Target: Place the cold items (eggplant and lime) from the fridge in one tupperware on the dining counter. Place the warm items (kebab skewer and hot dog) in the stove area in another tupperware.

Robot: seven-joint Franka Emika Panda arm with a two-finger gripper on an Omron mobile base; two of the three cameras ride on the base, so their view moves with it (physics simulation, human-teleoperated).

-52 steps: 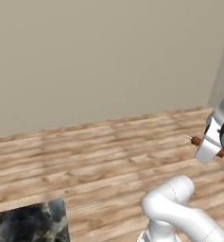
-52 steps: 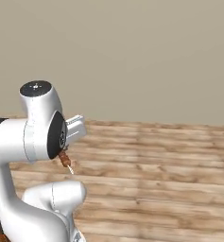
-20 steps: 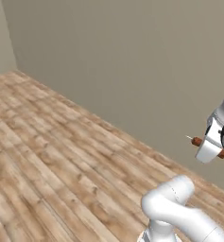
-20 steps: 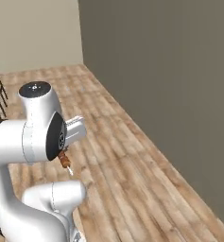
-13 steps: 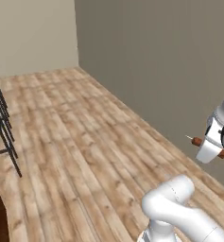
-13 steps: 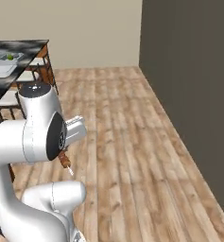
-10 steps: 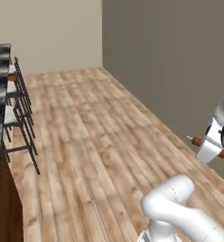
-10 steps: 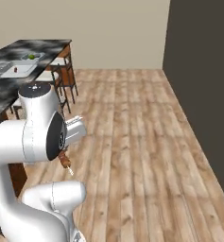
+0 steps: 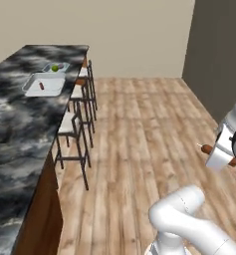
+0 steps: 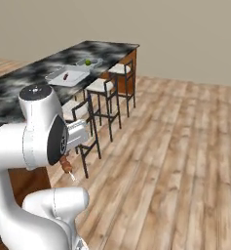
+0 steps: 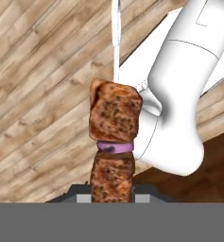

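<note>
My gripper (image 11: pixel 112 197) is shut on the kebab skewer (image 11: pixel 114 137), brown meat chunks with a purple slice on a white stick. The gripper (image 9: pixel 220 152) is held high over the wood floor, well right of the dining counter (image 9: pixel 15 129). From the other side the skewer (image 10: pixel 67 167) hangs under the hand. On the marbled top stand two tupperwares: the nearer one (image 9: pixel 34 89) holds the red hot dog (image 9: pixel 42 85), the farther one (image 9: pixel 62 68) holds the lime (image 9: pixel 55 67). The eggplant is too small to make out. Fridge and stove area are out of view.
A row of black-legged stools (image 9: pixel 73 124) with pale seats stands along the counter's right side. Open wood floor (image 9: pixel 139 139) stretches between the stools and a dark wall (image 9: pixel 219 50) on the right. A beige wall closes the far end.
The base has turned, so the whole scene swung: bare floor and wall gave way to the counter, stools and tupperwares. The arm keeps its pose with the skewer held.
</note>
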